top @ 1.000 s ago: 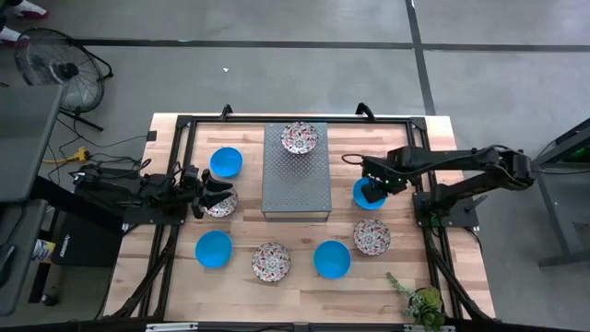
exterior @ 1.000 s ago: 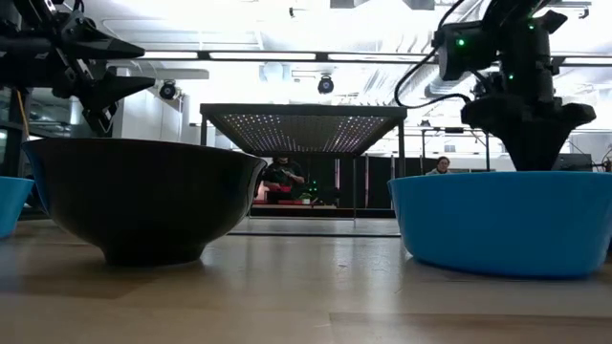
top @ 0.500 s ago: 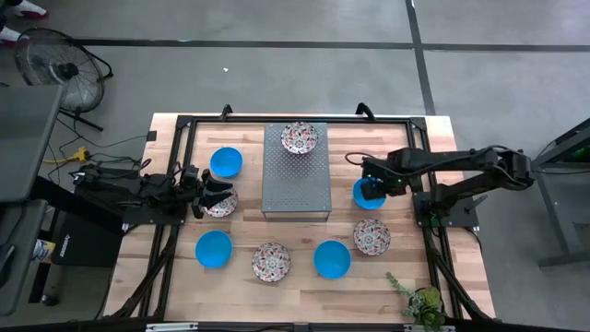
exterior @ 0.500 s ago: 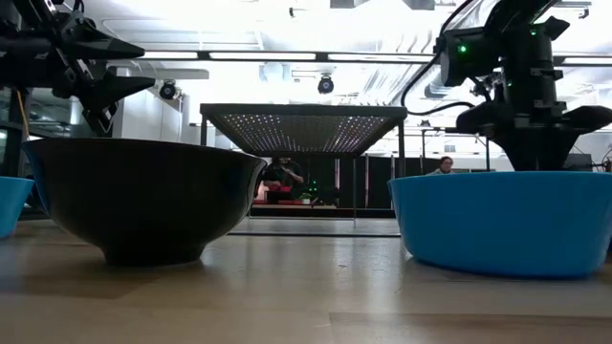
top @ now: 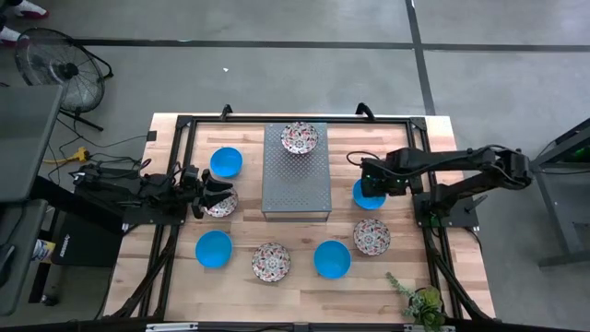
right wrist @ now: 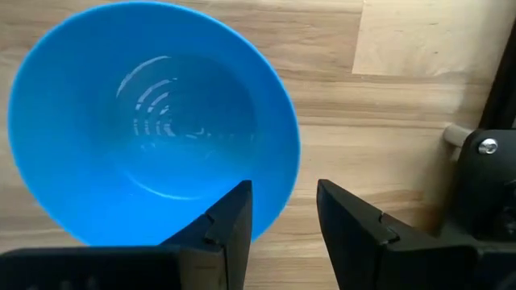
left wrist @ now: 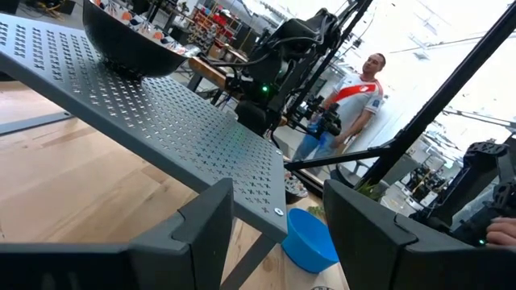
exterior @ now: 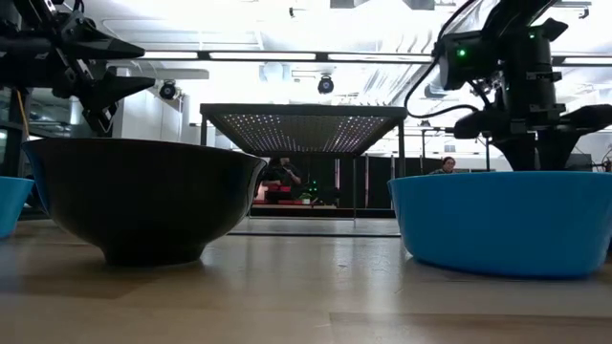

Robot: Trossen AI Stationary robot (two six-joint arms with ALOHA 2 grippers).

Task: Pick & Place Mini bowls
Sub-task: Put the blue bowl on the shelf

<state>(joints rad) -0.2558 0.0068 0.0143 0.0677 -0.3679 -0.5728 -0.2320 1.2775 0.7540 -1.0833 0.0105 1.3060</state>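
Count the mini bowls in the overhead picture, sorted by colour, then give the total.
Plain blue bowls: 4
White floral-patterned bowls: 4
Total: 8

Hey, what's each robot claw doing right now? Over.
Right gripper open, straddling rim of small round blue bowl. Left gripper open over white floral-patterned bowl. Nothing blocking.

The wooden table [top: 175, 281] carries eight mini bowls [top: 213, 248], a grey perforated slab [top: 296, 183] and a small plant [top: 422, 302].
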